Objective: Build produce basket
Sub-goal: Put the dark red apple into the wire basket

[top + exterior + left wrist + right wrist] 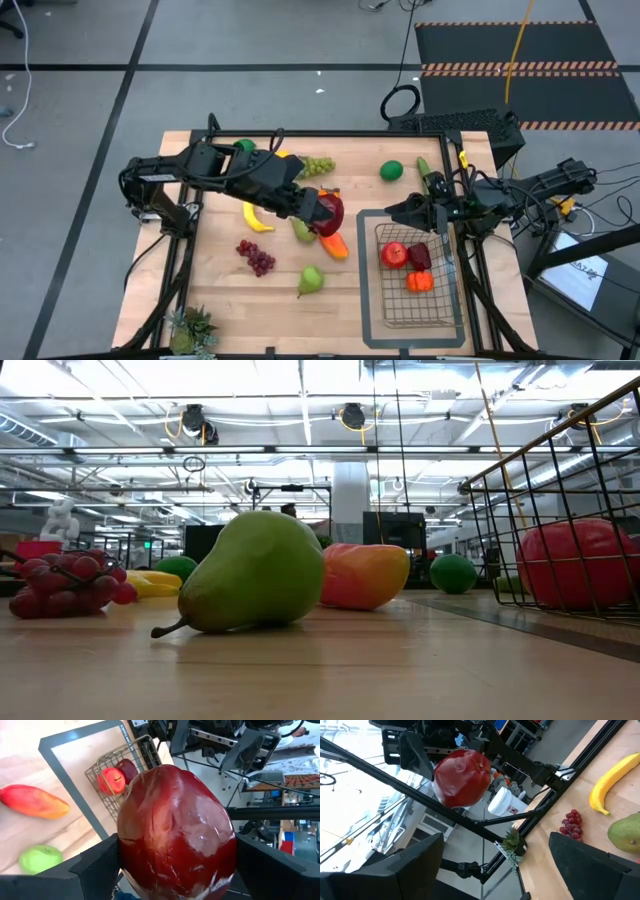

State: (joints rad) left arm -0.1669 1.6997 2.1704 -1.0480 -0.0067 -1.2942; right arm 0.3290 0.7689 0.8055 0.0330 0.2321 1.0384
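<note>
The left gripper [322, 212] is clamped on a dark red fruit [176, 832], its two fingers [95, 870] pressed against the fruit's flanks and spread wide by its girth. It holds the fruit up off the table [215, 310], over the middle of the board. The basket [437, 310] is the landmark for everything here: the held fruit sits on the basket's left, toward its far left corner, with only a strip of bare wood and the grey tray [366, 300] edge between them. So the coming carry looks like a short sideways run to the robot's right, then a drop over the near wire wall. In the left wrist view the fruit's long axis runs along the line of the fingers, pointing toward the basket, so it would likely go in end first.

The right gripper [398, 211] has its fingers apart and nothing between them. It hovers at the basket's far left corner, just beside the rim, facing the fruit. It is the nearer arm to the basket and stands close to the line the left arm would take; I judge that the risk.

A red apple [394, 254], a darker fruit [420, 257] and an orange one [419, 282] lie inside the basket. A mango [334, 244], two pears, grapes and a banana lie left of the basket.
</note>
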